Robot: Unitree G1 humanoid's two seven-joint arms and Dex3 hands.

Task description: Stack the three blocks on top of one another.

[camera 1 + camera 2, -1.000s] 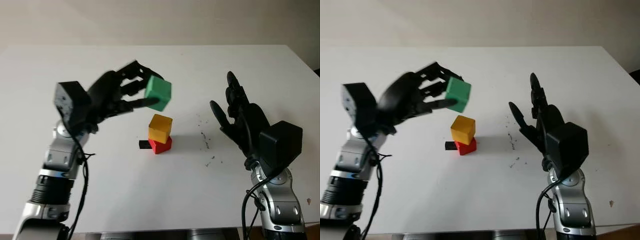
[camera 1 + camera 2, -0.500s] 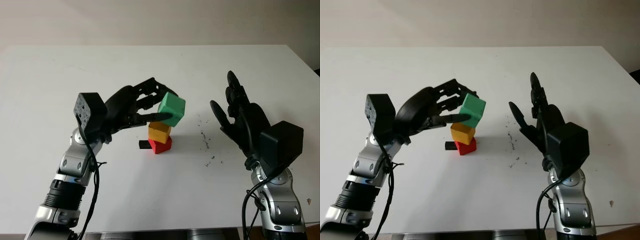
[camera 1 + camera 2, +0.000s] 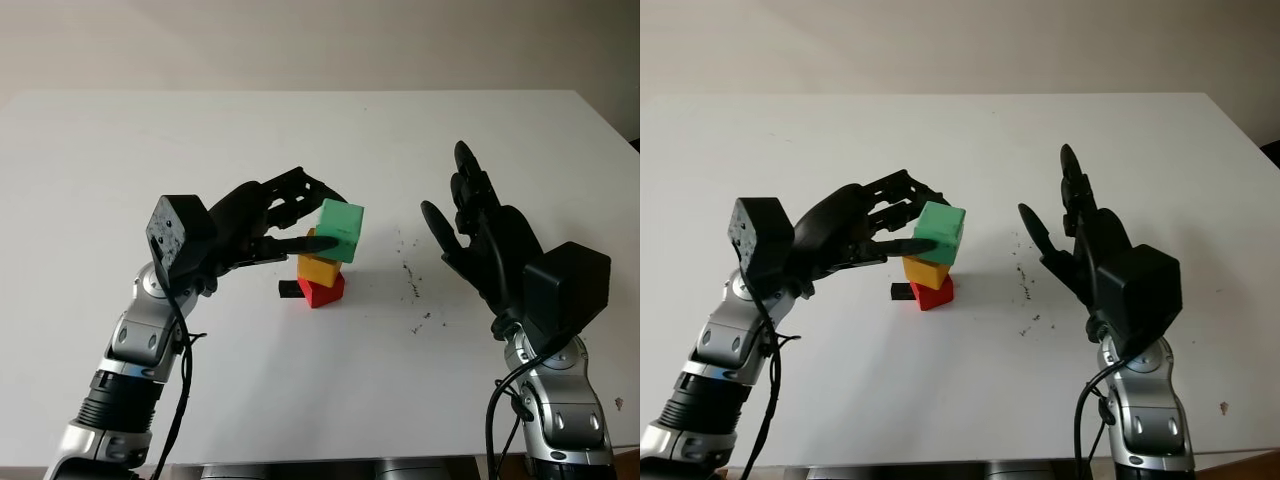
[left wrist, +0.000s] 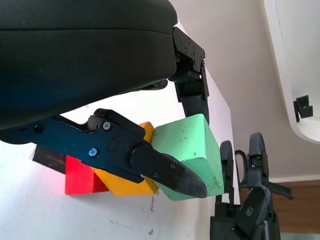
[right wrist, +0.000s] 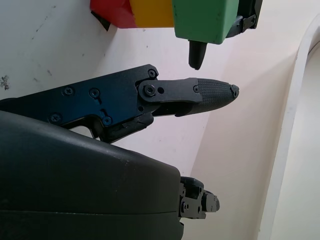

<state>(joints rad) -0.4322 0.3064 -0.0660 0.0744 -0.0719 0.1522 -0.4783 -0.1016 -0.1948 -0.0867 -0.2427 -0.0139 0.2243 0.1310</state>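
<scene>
My left hand (image 3: 300, 215) is shut on a green block (image 3: 338, 230), held just over a yellow block (image 3: 318, 266). The yellow block sits on a red block (image 3: 322, 290) near the middle of the white table (image 3: 300, 380). In the left wrist view the green block (image 4: 192, 155) presses against the yellow block (image 4: 137, 182), offset to one side, with a fingertip (image 4: 175, 175) across its face. I cannot tell whether the green block's weight is on the yellow one. My right hand (image 3: 480, 235) is open, raised right of the stack, apart from it.
A small black piece (image 3: 288, 289) lies on the table against the red block's left side. Dark specks (image 3: 408, 270) mark the table between the stack and the right hand. The table's far edge meets a pale wall.
My left hand has carried the green block right, then down, from high left of the stack to just over the yellow block. The right hand has not moved.
</scene>
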